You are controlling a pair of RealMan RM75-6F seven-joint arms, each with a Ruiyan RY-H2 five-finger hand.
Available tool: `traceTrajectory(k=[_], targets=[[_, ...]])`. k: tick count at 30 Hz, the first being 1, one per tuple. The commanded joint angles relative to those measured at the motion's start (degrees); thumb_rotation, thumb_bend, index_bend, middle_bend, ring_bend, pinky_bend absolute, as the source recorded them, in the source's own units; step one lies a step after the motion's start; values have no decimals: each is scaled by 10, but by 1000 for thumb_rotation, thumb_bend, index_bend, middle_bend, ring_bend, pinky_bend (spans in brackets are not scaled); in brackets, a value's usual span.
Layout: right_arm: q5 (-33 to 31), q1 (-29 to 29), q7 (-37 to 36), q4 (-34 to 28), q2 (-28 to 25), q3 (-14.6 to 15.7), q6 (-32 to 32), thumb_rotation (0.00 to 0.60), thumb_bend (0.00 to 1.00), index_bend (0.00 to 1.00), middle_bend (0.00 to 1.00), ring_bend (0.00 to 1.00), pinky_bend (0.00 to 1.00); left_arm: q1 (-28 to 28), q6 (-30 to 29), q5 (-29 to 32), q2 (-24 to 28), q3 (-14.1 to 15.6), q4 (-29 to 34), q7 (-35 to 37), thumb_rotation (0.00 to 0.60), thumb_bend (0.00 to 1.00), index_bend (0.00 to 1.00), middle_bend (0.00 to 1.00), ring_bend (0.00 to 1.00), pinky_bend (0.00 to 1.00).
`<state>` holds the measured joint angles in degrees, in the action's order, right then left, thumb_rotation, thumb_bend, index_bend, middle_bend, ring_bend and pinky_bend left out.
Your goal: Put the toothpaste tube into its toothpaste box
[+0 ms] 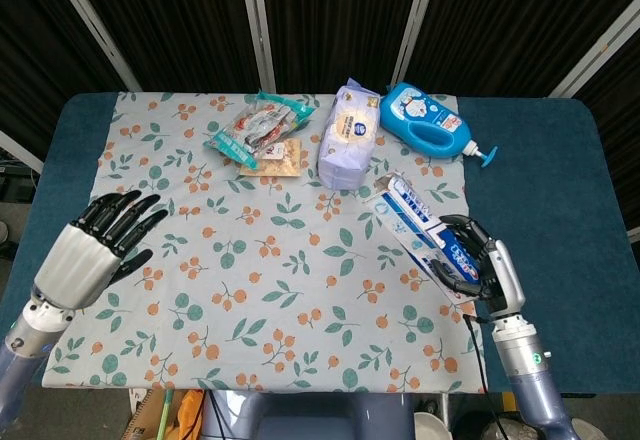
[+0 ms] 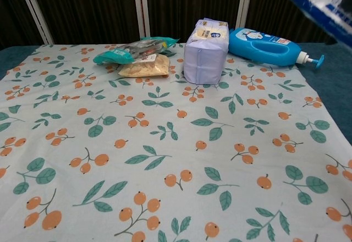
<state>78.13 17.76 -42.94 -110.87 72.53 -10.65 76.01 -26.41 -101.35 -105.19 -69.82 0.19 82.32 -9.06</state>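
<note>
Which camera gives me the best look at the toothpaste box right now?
The head view. It shows the whole toothpaste box held by the right hand, open end pointing toward the purple pack. The chest view catches only a blurred piece of it in the top right corner.

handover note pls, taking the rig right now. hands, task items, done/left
Left hand: holds nothing, fingers spread, raised at the left edge of the floral cloth.
Right hand: grips the toothpaste box by its near end, open flap end pointing away from the robot toward the wipes pack.
Toothpaste tube: not visible in either view; can't tell whether it's already inside.
Done: box is in hand.
Left: confirm the tube is in the box, close the flap, set it down.
</note>
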Motion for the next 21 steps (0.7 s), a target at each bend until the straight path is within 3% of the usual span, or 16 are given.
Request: traceTrajectory(k=[1, 10, 21], targets=[[-30, -5, 68, 43, 44, 23, -5, 600, 324, 324, 472, 463, 423, 34, -26, -1, -38, 31, -46, 47, 600, 71, 225, 196, 224, 305], [-54, -16, 207, 128, 134, 51, 13, 600, 323, 334, 477, 467, 423, 75, -55, 9, -78, 41, -111, 115, 600, 72, 224, 189, 224, 305], [-60, -32, 275, 221, 221, 63, 29, 600, 324, 340, 480, 469, 423, 85, -49, 13, -89, 34, -127, 141, 600, 72, 222, 188, 224, 305]])
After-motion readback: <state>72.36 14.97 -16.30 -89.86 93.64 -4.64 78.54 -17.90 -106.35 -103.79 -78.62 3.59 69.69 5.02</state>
